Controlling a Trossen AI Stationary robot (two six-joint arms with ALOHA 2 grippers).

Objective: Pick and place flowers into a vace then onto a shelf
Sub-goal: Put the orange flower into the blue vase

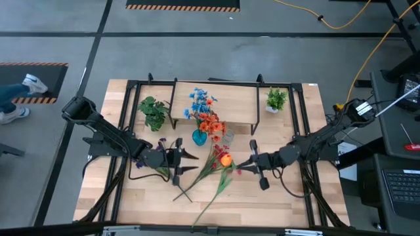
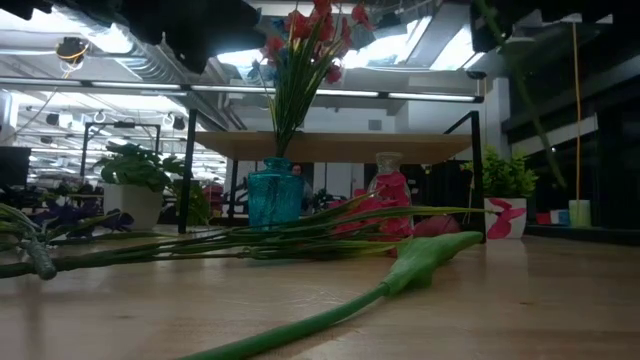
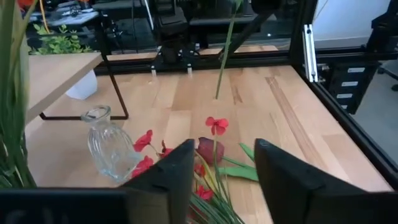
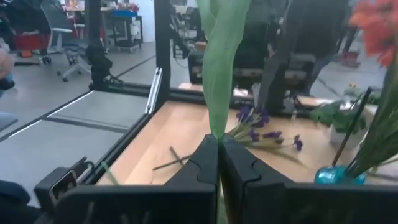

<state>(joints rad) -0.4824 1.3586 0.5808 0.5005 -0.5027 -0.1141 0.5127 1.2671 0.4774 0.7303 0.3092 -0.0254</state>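
Loose flowers lie in a heap mid-table: red blooms, purple ones and a dark red tulip with a long leafy stem. A blue vase holding blue and orange flowers stands in front of the shelf, with a clear glass vase beside it. My left gripper hovers open over the heap's left side. My right gripper is shut on a green leafy stem, whose bloom is an orange tulip. My right gripper pinches a broad green leaf of the stem between its two shut fingers, coming level from the table's right side. The stem is lifted, and its cut lower end hangs free above the table.
Two small potted plants stand at the shelf's ends. Black frame rails border the tabletop. Bare wood lies at the near right. A person's shoe shows on the floor, far left.
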